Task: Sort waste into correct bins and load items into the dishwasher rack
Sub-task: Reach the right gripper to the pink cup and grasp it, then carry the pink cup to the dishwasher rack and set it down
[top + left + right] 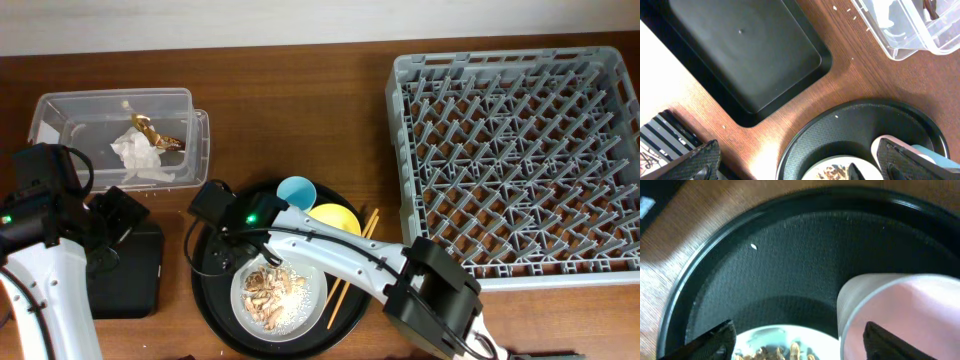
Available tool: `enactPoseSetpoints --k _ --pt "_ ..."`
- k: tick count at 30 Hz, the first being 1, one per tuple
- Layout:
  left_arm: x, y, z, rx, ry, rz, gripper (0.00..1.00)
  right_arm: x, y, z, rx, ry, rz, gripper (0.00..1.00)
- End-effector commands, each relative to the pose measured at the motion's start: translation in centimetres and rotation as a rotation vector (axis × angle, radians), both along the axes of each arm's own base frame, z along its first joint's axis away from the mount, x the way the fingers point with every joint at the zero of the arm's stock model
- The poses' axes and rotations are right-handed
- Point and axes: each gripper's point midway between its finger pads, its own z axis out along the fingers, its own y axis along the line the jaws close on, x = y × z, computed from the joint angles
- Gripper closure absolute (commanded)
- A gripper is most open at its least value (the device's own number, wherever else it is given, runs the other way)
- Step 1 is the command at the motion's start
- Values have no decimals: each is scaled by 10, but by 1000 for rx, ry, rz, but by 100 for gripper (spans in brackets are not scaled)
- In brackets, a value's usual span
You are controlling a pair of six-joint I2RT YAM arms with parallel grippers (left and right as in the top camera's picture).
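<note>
The clear box (60,115) at the back left holds crumpled white paper (140,155) and a gold-brown scrap (160,135). The shallow black tray (135,275) lies in front of it, with my left gripper (115,225) open and empty above its back edge. The round black tray (215,310) carries the plate (305,305) with food scraps (265,285), the light-blue cup (296,190), the yellow bowl (335,218) and the chopsticks (350,270). My right gripper (802,342) is open. One finger is over the plate (770,337) and the other over the pink cup's mouth (900,305).
The grey dishwasher rack (520,150) fills the right side and holds nothing. The left wrist view shows the black tray (740,55), the clear box corner (900,30) and the round tray rim (865,125). Bare wood lies between them.
</note>
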Motion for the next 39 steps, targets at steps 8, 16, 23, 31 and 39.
enactPoseSetpoints --k 8,16,23,31,39 --pt "1 3 5 7 -14 16 1 5 3 6 -2 -47 -16 61" --pt "1 3 5 7 -14 16 1 4 4 6 12 -27 -47 82" --pt "1 3 5 7 -14 16 1 12 -1 3 -15 -66 -78 72" --pt "1 3 5 7 -14 16 1 10 0 -2 -11 -42 -97 95" --pt "1 3 5 7 -14 16 1 -2 29 39 138 28 -41 96"
